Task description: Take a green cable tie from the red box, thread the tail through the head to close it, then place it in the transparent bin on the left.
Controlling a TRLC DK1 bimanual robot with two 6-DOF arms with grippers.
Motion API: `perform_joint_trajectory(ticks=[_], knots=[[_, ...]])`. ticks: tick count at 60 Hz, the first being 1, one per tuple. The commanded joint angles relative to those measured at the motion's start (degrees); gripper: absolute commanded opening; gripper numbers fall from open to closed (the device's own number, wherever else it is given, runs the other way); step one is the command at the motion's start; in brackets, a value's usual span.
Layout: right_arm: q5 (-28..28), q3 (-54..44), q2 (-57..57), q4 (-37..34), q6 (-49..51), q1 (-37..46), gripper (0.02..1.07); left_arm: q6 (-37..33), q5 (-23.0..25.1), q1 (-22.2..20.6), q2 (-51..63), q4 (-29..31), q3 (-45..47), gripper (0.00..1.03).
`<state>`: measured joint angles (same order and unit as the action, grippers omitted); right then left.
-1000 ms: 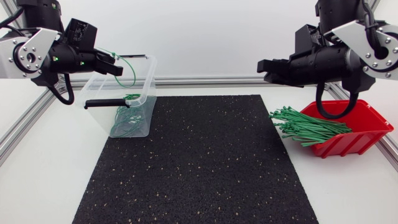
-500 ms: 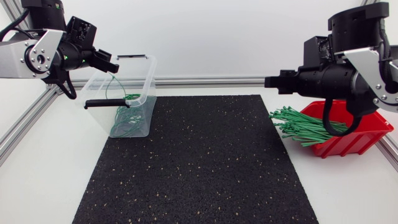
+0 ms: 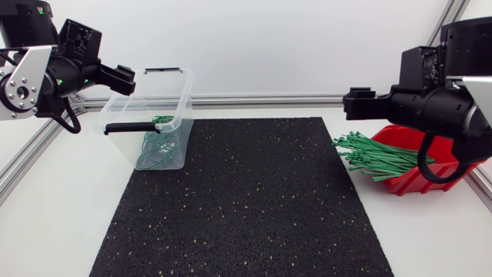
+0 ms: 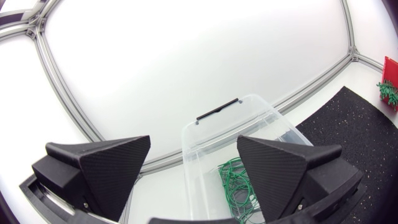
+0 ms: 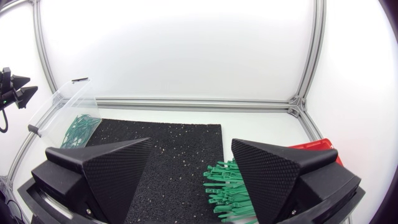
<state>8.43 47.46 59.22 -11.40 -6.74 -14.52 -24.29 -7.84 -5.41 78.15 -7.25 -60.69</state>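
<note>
Head view hides much of the red box (image 3: 407,183) behind our right arm; loose green cable ties (image 3: 377,158) spill over its rim. Looped ties (image 3: 154,150) lie in the transparent bin (image 3: 123,111), hazy through its wall. Our left gripper (image 4: 193,139) and right gripper (image 5: 192,141) both have fingers spread wide.

This is a robotics lab test cell. The white worktop (image 3: 46,231) is fenced along its back and side edges by aluminium rails (image 3: 261,99), with plain white panels (image 3: 292,46) behind. A black speckled mat (image 3: 246,200) covers its middle. The left arm (image 3: 19,85) and right arm (image 3: 438,111) hang over its side edges, above a clear bin (image 3: 173,123) and a red box (image 3: 396,138) of green ties (image 3: 373,158).
</note>
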Motion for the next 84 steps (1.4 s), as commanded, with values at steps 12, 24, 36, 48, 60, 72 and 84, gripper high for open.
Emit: perform_joint_trajectory(ticks=[12,24,36,48,60,72,84], knots=[[0.54,-4.57,-4.03,2.79,2.88,3.36,1.03,1.35,-0.25,0.84,-11.18,-4.71,9.45,0.99],[0.36,-8.0,-8.24,5.07,4.02,5.21,1.03,2.94,-0.34,1.37,-16.98,-2.25,13.58,0.99],[0.8,-11.08,-13.25,6.83,4.19,5.82,1.03,4.87,0.37,1.81,-23.31,-3.83,20.78,0.99],[0.89,-14.15,-17.03,7.71,4.99,7.49,1.03,7.16,1.24,3.56,-29.9,-4.71,26.06,0.99],[0.36,-17.76,-19.93,10.7,7.01,9.43,1.03,8.83,3.18,5.06,-33.85,-5.94,30.19,0.99],[-1.04,-19.86,-24.86,10.52,8.15,11.54,1.03,11.11,5.81,7.61,-37.9,-5.67,33.62,0.99],[-1.39,-21.97,-28.99,10.26,8.06,12.15,1.03,13.13,5.81,7.96,-43.26,-8.05,38.89,0.99]])
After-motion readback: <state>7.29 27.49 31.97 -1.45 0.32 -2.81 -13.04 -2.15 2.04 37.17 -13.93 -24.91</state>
